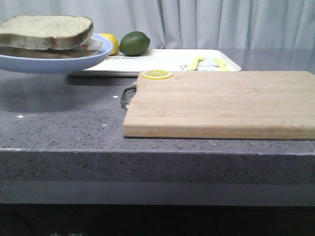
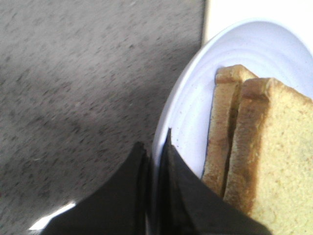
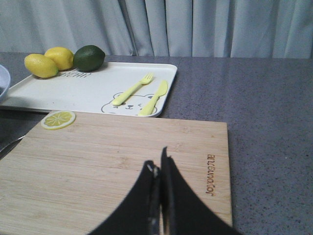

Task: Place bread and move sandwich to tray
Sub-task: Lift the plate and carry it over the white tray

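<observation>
The sandwich [image 1: 47,33], two brown-crusted bread slices with white egg between them, lies on the pale blue plate [image 1: 74,63], which hangs in the air at the far left, above the counter and left of the white tray [image 1: 162,61]. In the left wrist view my left gripper [image 2: 156,147] is shut on the plate's rim [image 2: 171,112], with the bread [image 2: 266,147] just beside it. My right gripper [image 3: 159,164] is shut and empty above the wooden cutting board [image 3: 107,161]. Neither gripper shows in the front view.
The tray holds two yellow lemons [image 3: 41,64], a green avocado [image 3: 89,58], and a yellow fork [image 3: 132,89] and knife [image 3: 155,97]. A lemon slice [image 1: 156,74] lies on the cutting board's far left corner. Grey curtains hang behind the counter.
</observation>
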